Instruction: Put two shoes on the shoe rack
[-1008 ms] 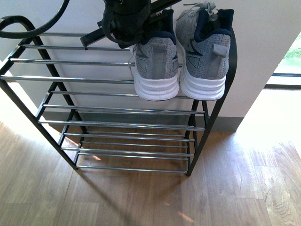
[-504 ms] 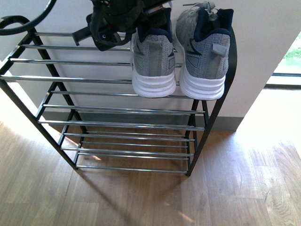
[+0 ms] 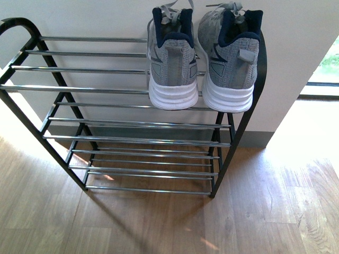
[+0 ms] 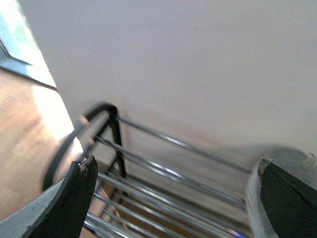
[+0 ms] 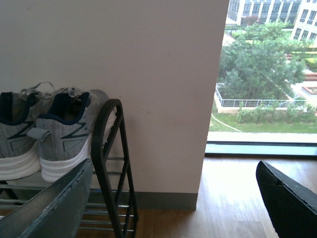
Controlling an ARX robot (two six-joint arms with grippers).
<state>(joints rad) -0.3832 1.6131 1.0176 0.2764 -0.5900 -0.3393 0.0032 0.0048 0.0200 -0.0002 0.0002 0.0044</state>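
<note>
Sitting side by side, heels outward, at the right end of the shoe rack's (image 3: 79, 89) top shelf, the two shoes (image 3: 175, 63) look light, soft-knit and stiff-soled, best pinched at the heel collar; left hand (image 4: 176, 171) and right hand (image 5: 173, 171) both gape wide, empty.

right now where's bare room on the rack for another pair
On the shoe rack, the top shelf is bare from the left frame to the left shoe; the lower shelves are bare too. Crowded at the right end, where the right shoe sits beside it.
</note>
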